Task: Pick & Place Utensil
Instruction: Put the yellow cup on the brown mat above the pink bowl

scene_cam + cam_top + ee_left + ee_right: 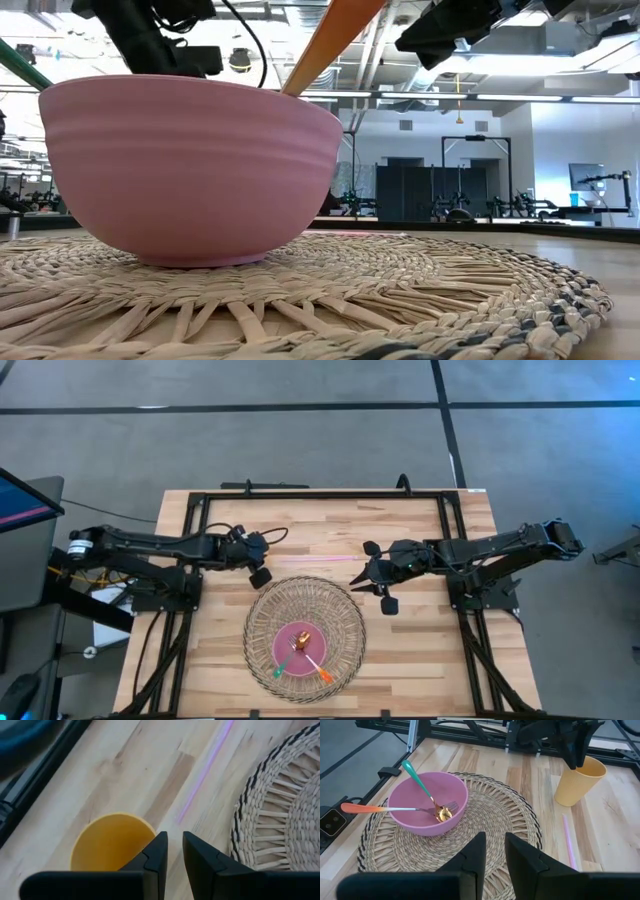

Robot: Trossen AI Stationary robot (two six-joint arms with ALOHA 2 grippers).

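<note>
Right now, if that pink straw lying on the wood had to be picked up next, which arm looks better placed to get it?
Probably the left. The right gripper hovers near one end of the pink straw, empty. The left gripper hovers over the yellow cup, nearer the straw, and also empty.

Bench (420,650): light wood planks, black frame rails along the edges. Grey floor (300,440) around it, crossed by dark lines.

Round woven straw mat (510,827) on the bench, dark-flecked along its rim.

Yellow cup (578,782) upright on bare wood, just beside the mat, not on it. Seen also in the left wrist view (111,842).

Pale pink straw (568,841) flat on the wood between cup and mat edge.

Monitor (22,500) off the bench's left side.
</note>
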